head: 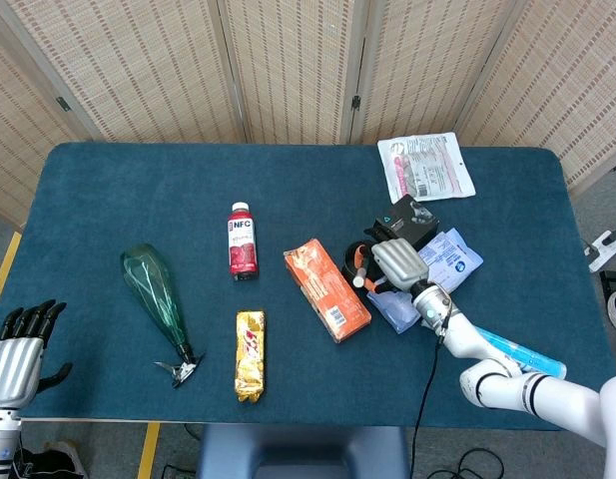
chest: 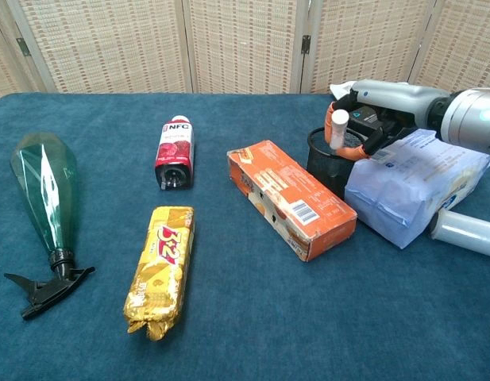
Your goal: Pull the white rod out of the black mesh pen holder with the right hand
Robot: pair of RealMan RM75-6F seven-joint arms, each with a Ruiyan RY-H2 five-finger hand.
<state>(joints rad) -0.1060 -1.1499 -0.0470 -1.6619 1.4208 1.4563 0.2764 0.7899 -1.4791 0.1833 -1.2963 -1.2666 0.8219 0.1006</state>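
The black mesh pen holder (chest: 327, 164) stands just right of an orange box, and the white rod (chest: 337, 130) sticks up out of it, nearly upright. My right hand (chest: 370, 111) reaches in from the right and holds the rod between its orange-tipped fingers (chest: 329, 123). From the head view the right hand (head: 396, 261) covers most of the pen holder (head: 353, 259). My left hand (head: 15, 357) rests off the table's near left corner, fingers apart and holding nothing.
An orange box (chest: 290, 197) lies against the holder's left side and a blue-white bag (chest: 415, 186) against its right. A red bottle (chest: 175, 152), gold snack bar (chest: 160, 270) and green spray bottle (chest: 44, 202) lie to the left. A white packet (head: 425, 167) lies at the back.
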